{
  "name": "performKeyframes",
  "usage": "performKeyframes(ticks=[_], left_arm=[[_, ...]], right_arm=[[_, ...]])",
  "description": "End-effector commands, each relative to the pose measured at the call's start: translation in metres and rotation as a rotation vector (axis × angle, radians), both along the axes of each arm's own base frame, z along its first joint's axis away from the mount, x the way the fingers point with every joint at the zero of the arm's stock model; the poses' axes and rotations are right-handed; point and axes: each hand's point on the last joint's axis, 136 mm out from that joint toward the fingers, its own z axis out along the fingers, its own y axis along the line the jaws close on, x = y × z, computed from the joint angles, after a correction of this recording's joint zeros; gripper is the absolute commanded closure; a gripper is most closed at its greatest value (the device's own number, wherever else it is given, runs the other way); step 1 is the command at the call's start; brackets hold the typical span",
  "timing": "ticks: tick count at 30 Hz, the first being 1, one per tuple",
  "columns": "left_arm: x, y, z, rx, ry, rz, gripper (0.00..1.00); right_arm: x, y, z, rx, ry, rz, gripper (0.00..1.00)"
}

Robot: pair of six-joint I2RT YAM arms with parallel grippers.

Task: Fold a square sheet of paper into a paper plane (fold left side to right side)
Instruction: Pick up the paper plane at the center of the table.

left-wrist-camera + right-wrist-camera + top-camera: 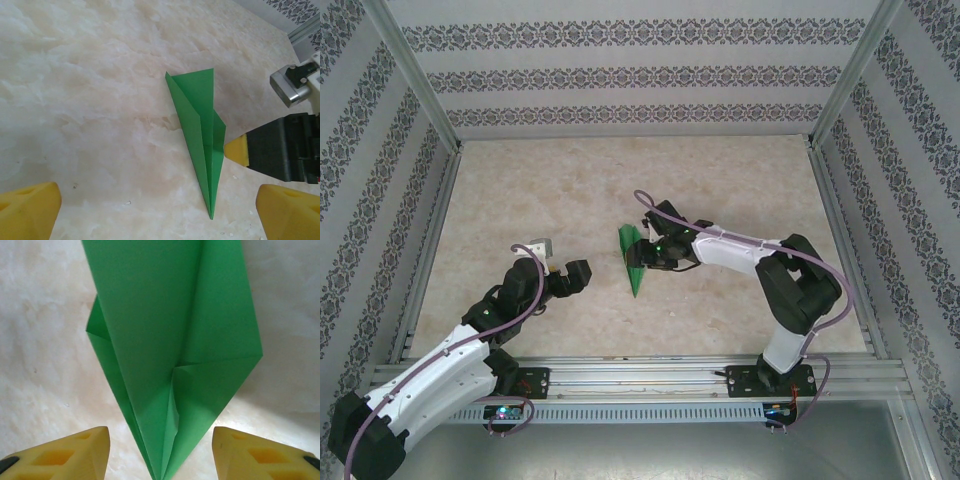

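The paper plane [632, 258] lies on the counter [720, 180], straddled by the right hand [159, 452], fingers [85, 450] parted — featherlight, floppy, easily crushed; I'd pinch its centre crease. Left hand [160, 215], near the plane, spread wide, empty.

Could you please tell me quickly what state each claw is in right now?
Left claw: open, holding nothing.
Right claw: open, with a pad on either side of the paper plane, not clamping it.
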Motion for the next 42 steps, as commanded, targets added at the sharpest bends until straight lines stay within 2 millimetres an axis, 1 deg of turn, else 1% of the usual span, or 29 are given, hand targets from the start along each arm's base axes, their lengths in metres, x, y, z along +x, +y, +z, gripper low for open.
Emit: performKeyframes(ticks=[1, 4, 10, 19, 25, 32, 39, 42], left_arm=[[0.004, 0.004, 0.007, 0.0, -0.041, 0.008, 0.0], [0.005, 0.004, 0.007, 0.003, -0.043, 0.007, 0.0], [0.005, 0.005, 0.006, 0.008, -0.042, 0.01, 0.0], [0.006, 0.007, 0.005, 0.016, -0.04, 0.015, 0.0], [0.007, 0.009, 0.005, 0.022, -0.038, 0.019, 0.0], [0.01, 0.011, 0.01, 0.039, -0.04, 0.021, 0.0], [0.012, 0.01, 0.01, 0.029, -0.038, 0.025, 0.0], [0.013, 0.01, 0.01, 0.023, -0.041, 0.03, 0.0]], right_arm=[[0.001, 0.004, 0.0, -0.036, 0.002, 0.014, 0.42], [0.002, 0.006, -0.003, -0.047, 0.006, 0.018, 0.42], [0.005, 0.009, -0.007, -0.073, 0.012, 0.029, 0.44], [0.005, 0.014, -0.012, -0.099, 0.03, 0.041, 0.55], [0.006, 0.016, -0.017, -0.132, 0.037, 0.045, 0.66], [0.005, 0.016, -0.026, -0.188, 0.049, 0.037, 0.75], [0.003, 0.019, -0.03, -0.221, 0.038, 0.035, 0.79], [0.002, 0.016, -0.034, -0.251, 0.033, 0.032, 0.81]])
